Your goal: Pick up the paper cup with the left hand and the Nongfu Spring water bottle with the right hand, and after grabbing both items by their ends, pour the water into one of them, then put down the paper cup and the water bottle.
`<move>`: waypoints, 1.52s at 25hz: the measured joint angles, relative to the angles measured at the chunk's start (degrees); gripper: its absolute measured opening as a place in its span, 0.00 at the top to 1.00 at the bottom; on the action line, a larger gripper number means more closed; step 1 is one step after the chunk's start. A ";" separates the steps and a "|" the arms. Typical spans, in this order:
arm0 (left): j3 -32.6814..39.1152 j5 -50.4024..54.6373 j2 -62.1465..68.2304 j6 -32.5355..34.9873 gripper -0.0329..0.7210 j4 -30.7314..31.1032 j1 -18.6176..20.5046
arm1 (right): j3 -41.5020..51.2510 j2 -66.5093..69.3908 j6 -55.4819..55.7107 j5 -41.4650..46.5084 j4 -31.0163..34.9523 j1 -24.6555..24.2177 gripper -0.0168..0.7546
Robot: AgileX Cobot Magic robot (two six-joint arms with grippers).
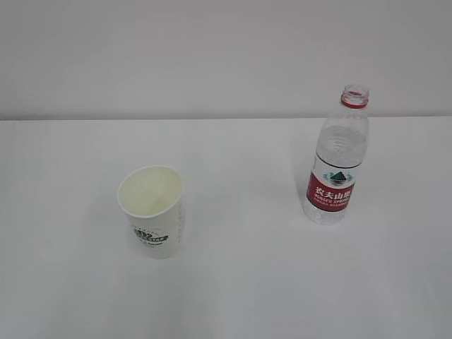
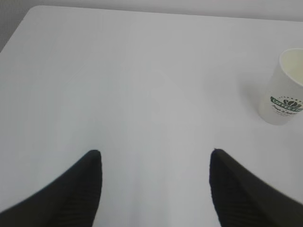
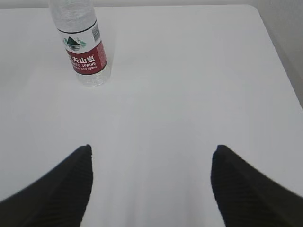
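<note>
Paper cup point(image 1: 151, 210) stands upright at lower left of the exterior frame on the white tabletop point(image 1: 240, 282); Nongfu Spring water bottle point(image 1: 337, 159), uncapped, stands farther back at right. Left pincer point(image 2: 155, 163) and right pincer point(image 3: 151, 158) are spread, holding nothing.

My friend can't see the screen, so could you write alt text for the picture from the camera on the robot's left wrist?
A white paper cup with a green-and-black round logo stands upright at the right edge of a bare white table. In the foreground the left pincer is open, its two black fingers spread wide over the table, holding nothing and well short of the cup.
</note>
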 joint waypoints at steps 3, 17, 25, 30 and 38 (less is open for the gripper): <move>0.00 0.00 0.00 0.00 0.27 0.00 0.00 | 0.00 0.00 0.00 0.00 0.00 0.00 0.22; 0.00 0.00 0.00 0.00 0.27 0.00 0.00 | 0.00 0.00 0.00 0.00 0.00 0.00 0.22; 0.00 0.00 0.00 0.00 0.27 -0.25 0.00 | 0.00 0.00 0.00 0.00 0.00 0.00 0.22; 0.00 0.00 0.00 0.00 0.27 -0.25 0.00 | 0.00 0.00 0.00 0.00 0.00 0.00 0.22; 0.00 0.00 0.00 0.00 0.27 -0.33 0.00 | 0.00 0.00 0.00 0.00 0.00 0.00 0.22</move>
